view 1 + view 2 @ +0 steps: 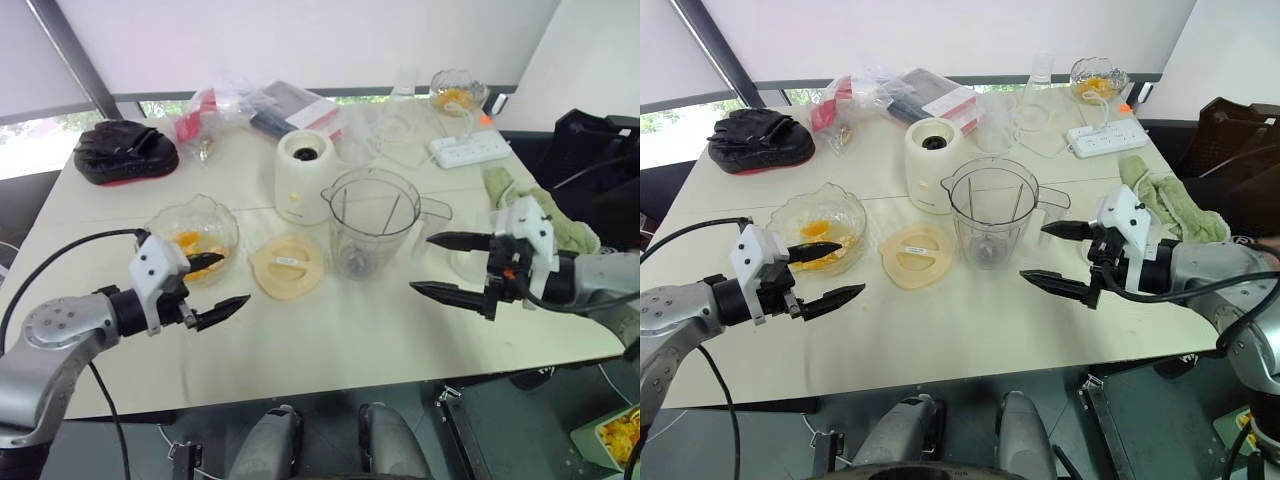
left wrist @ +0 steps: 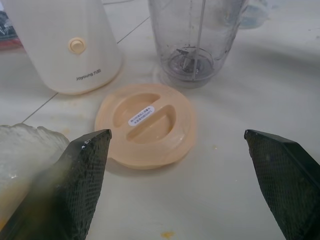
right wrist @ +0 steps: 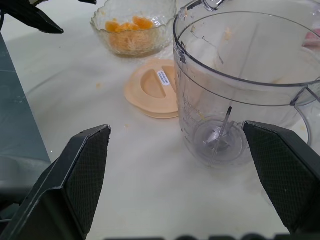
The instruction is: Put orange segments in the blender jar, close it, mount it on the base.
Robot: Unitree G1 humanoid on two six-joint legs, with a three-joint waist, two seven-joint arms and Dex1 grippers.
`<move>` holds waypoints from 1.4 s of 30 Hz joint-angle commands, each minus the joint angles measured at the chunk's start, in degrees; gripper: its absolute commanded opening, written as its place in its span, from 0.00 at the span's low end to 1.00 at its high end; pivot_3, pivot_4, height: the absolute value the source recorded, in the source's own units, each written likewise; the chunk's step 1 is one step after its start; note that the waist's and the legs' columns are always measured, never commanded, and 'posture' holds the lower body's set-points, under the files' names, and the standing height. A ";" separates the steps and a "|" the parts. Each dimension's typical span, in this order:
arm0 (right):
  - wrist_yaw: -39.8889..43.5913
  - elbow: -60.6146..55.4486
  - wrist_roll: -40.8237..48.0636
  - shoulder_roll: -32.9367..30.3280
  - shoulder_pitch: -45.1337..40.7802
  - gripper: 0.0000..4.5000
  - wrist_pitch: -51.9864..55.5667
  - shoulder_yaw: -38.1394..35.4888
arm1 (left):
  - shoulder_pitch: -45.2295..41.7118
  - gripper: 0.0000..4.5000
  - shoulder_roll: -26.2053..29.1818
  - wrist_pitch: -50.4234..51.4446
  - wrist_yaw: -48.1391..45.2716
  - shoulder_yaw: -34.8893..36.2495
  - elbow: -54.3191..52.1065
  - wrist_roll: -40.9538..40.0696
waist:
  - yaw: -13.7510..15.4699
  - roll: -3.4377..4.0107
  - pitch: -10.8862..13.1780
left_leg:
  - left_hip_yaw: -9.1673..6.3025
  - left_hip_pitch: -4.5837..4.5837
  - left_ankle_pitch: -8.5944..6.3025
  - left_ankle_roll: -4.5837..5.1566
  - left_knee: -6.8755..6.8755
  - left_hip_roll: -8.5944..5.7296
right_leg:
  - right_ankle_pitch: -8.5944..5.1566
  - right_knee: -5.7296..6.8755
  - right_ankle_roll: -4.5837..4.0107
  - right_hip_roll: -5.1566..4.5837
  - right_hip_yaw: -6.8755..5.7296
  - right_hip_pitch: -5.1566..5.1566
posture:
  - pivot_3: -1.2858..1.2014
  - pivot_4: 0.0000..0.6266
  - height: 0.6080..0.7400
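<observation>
From the left eye view, take the blender jar (image 1: 372, 222) as your landmark: it stands upright and empty near the middle of the bench (image 1: 330, 345). The base (image 1: 304, 176) sits just behind and to the jar's left, the pale-yellow lid (image 1: 287, 266) lies flat just left of the jar, and the glass bowl (image 1: 192, 232) holding the orange segments (image 1: 190, 243) is further left, beyond the lid. Your left claw (image 1: 220, 288) hovers in front of the bowl with its fingers apart and nothing in them; your right claw (image 1: 450, 267) hangs to the jar's right, also spread and empty.

The left wrist view looks along the open fingers at the lid, with the jar's blade end and the base behind it.

In the right wrist view the jar is close, its blade visible through the clear wall, and the segments are heaped in the bowl beyond the lid.

Judge the segments as soft, wet and slippery: pinch one lightly across its middle, or it will likely squash or squirt out. The jar looks light, stiff and smooth; its side handle, on the side away from the bowl, is probably your safest hold.
</observation>
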 commanded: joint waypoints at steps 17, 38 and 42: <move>-0.54 -0.51 -0.20 1.20 -2.36 0.98 -1.06 1.11 | 0.79 0.99 1.51 0.07 -0.58 1.92 -1.64 -0.82 | -0.02 0.00 0.00 | 0.00 0.00 0.00 0.00 0.00 0.00 | 0.00 0.00 0.00 0.00 0.00 0.00 | 0.52 0.24 1.00; -7.26 -2.53 -3.78 10.48 -1.33 0.98 -4.55 6.52 | -21.95 0.99 12.46 7.87 -4.45 -1.36 25.42 1.95 | -0.11 0.02 -0.01 | -0.05 0.00 0.03 -0.04 0.03 -0.06 | 0.01 0.16 0.01 0.10 -0.15 -0.07 | 0.52 0.24 1.00; -9.52 -3.06 -5.54 13.17 -0.59 0.98 -6.10 7.75 | -30.47 0.99 11.68 7.00 -7.72 -11.43 35.06 8.34 | -0.10 -0.02 -0.01 | -0.03 -0.01 0.14 -0.23 0.07 -0.11 | 0.02 0.26 0.03 0.07 -0.15 -0.11 | 0.52 0.24 1.00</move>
